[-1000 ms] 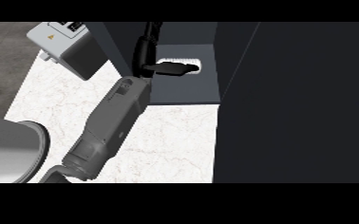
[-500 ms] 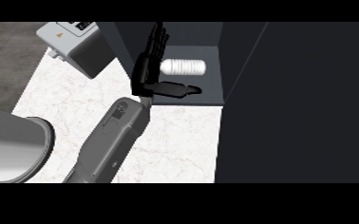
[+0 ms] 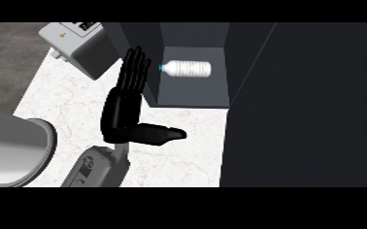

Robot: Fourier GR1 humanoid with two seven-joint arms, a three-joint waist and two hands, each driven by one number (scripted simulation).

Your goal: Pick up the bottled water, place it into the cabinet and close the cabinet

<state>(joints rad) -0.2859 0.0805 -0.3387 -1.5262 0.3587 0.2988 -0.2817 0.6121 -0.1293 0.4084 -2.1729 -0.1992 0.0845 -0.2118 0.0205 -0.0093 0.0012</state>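
The fingers of the one hand in view are straight and released, pointing up the picture toward the cabinet; they hold nothing. Their tips lie over the dark left wall of the cabinet opening, just left of the bottled water but apart from it. The thumb sticks out sideways to the right, level with the palm's lower part, above the pale marbled worktop. Below the palm the grey forearm runs down to the view's lower edge, left of centre. From this view alone it cannot be told with certainty which arm it is; it comes in at the left half of the picture.

The bottled water lies on its side inside the cabinet, on the grey floor of the open compartment, its blue cap toward the left and its white ribbed body toward the right. It rests near the back of the compartment, free of the hand.

The cabinet door is a large dark panel filling the right side of the picture, standing open beside the compartment.

To the left of the hand, at the worktop's upper corner, stands a grey boxy appliance with a small yellow mark on top. At the left edge, lower down, part of a rounded grey basin shows.
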